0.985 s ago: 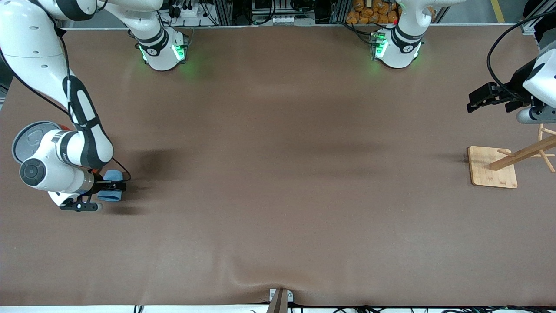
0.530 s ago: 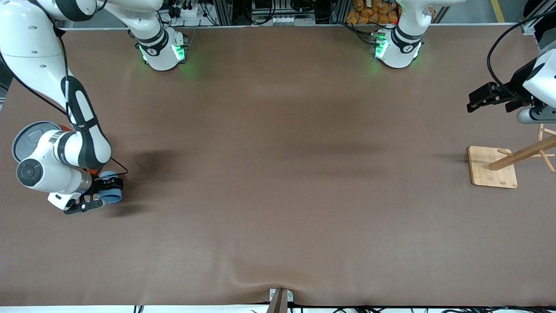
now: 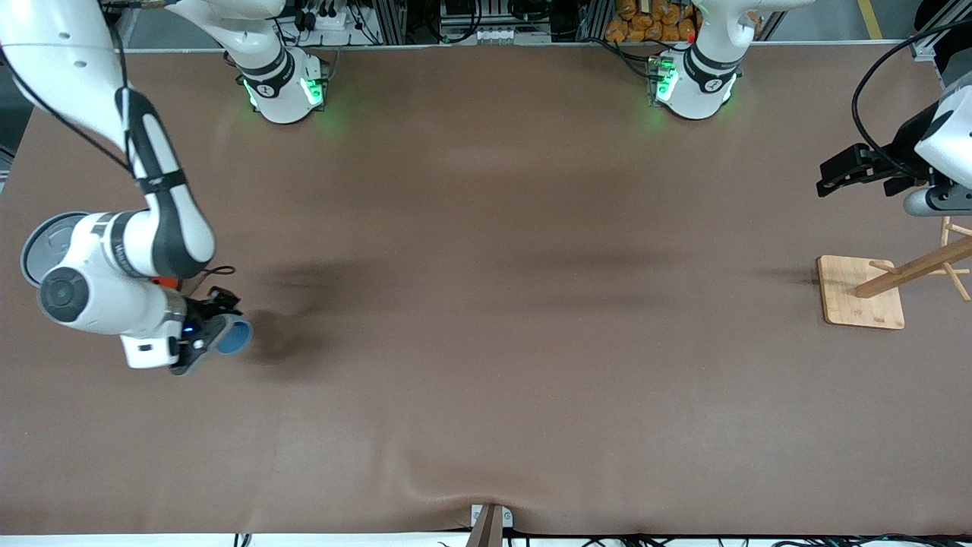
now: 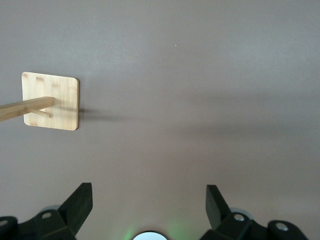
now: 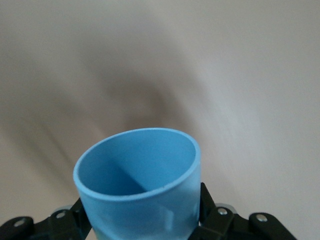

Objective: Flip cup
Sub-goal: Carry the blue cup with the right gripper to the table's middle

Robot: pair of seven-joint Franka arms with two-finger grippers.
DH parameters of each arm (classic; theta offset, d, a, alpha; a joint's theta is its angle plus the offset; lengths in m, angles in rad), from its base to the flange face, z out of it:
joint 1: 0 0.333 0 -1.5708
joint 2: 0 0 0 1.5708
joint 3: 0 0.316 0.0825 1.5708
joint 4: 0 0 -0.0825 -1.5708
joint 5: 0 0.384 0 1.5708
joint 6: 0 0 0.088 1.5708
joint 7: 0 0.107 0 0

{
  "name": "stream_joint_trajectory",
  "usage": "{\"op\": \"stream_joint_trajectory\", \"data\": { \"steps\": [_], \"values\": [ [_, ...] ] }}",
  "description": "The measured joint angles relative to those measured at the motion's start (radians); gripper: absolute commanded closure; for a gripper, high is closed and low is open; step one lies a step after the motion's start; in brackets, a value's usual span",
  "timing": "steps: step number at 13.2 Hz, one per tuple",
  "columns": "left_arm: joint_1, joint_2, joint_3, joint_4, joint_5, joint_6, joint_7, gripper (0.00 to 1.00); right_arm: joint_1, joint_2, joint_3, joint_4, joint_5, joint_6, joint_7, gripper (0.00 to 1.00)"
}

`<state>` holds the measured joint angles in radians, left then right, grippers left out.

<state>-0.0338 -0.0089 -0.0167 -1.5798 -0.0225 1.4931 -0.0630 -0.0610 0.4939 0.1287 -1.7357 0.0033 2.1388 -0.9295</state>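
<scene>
My right gripper [image 3: 215, 328] is shut on the light-blue cup [image 3: 234, 336] and holds it above the brown table at the right arm's end. The cup is tilted, its open mouth turned toward the front camera and the table's middle. In the right wrist view the cup [image 5: 140, 185] sits between the black fingers [image 5: 212, 212], its darker blue inside showing. My left gripper [image 3: 834, 179] is open and empty in the air at the left arm's end, over the table near the wooden stand. In the left wrist view its fingers [image 4: 77, 205] stand wide apart over bare table.
A large orange can with a grey lid [image 3: 47, 243] stands beside the right arm, partly hidden by it. A wooden stand on a square base [image 3: 861, 292] sits at the left arm's end, also in the left wrist view [image 4: 50, 101].
My right gripper has lifted the cup off the table and rotated it, so the mouth now faces out. It shifted slightly toward the table's middle. The left arm has not moved.
</scene>
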Motion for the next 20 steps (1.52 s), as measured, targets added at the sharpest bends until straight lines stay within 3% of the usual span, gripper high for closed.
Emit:
{"op": "stream_joint_trajectory", "data": {
  "steps": [2, 4, 8, 12, 16, 17, 18, 19, 20],
  "values": [
    [0.000, 0.000, 0.000, 0.000, 0.000, 0.000, 0.000, 0.00, 0.058, 0.000, 0.061, 0.008, 0.000, 0.012, -0.011, 0.67],
    [0.000, 0.000, 0.000, 0.000, 0.000, 0.000, 0.000, 0.00, 0.173, 0.004, 0.080, 0.010, -0.001, 0.055, -0.010, 0.67],
    [0.001, 0.004, 0.001, -0.001, 0.000, 0.000, 0.000, 0.00, 0.379, 0.077, 0.080, 0.032, -0.001, 0.166, 0.001, 0.67],
    [0.001, 0.012, 0.001, -0.001, 0.000, 0.000, 0.000, 0.00, 0.512, 0.205, 0.073, 0.133, -0.011, 0.215, 0.082, 0.67],
    [0.001, 0.013, 0.001, -0.001, 0.000, 0.000, 0.000, 0.00, 0.625, 0.310, 0.061, 0.226, -0.113, 0.283, 0.196, 0.67],
    [0.001, 0.014, 0.001, -0.001, 0.000, 0.000, 0.000, 0.00, 0.660, 0.337, 0.043, 0.263, -0.127, 0.283, 0.217, 0.60],
    [0.001, 0.015, 0.001, -0.001, 0.000, 0.000, 0.000, 0.00, 0.695, 0.359, 0.017, 0.297, -0.131, 0.281, 0.227, 0.38],
    [0.001, 0.017, 0.001, -0.001, 0.000, 0.000, 0.000, 0.00, 0.725, 0.375, -0.007, 0.323, -0.132, 0.279, 0.232, 0.00],
    [0.001, 0.018, 0.001, -0.001, 0.000, 0.000, 0.000, 0.00, 0.747, 0.384, -0.023, 0.340, -0.133, 0.273, 0.234, 0.00]
  ]
}}
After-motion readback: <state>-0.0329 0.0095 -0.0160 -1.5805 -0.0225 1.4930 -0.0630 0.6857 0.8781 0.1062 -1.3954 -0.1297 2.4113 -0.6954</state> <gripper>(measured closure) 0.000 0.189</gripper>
